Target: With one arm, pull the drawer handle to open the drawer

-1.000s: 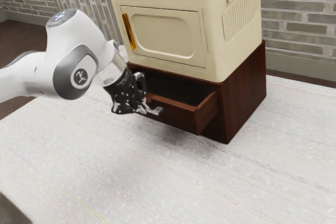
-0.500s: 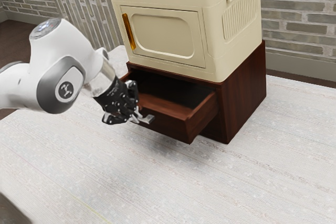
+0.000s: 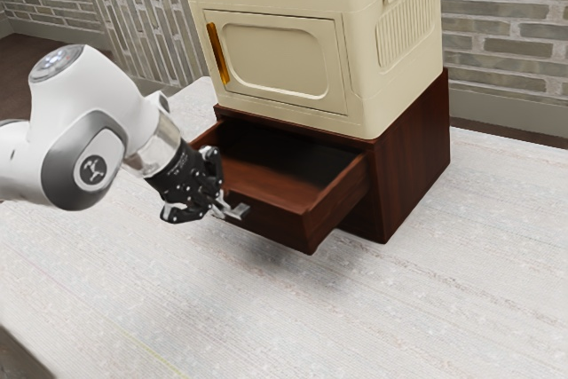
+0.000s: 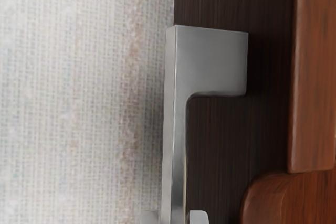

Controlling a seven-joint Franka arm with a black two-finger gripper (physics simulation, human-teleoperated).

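My gripper [image 3: 216, 209] is at the drawer front in the exterior view, shut on the silver handle [image 3: 237, 212]. The wooden drawer [image 3: 271, 221] stands well out of its dark brown cabinet [image 3: 412, 159], its inside exposed. In the wrist view, the fingertips of my gripper [image 4: 174, 217] flank the handle [image 4: 210, 59] from two sides at the lower edge. Behind the handle lies the dark front of the drawer [image 4: 226, 150]; part of the handle is hidden by the hand in the exterior view.
A cream box [image 3: 284, 55] with an orange door handle [image 3: 218, 53] rests on top of the cabinet. The pale table [image 3: 355, 308] extends in front of the drawer, and a brick wall [image 3: 506, 37] rises behind.
The drawer has slid farther out of the cabinet, toward the exterior view's lower left. My gripper and the handle have moved the same way together, and the arm has drawn back.
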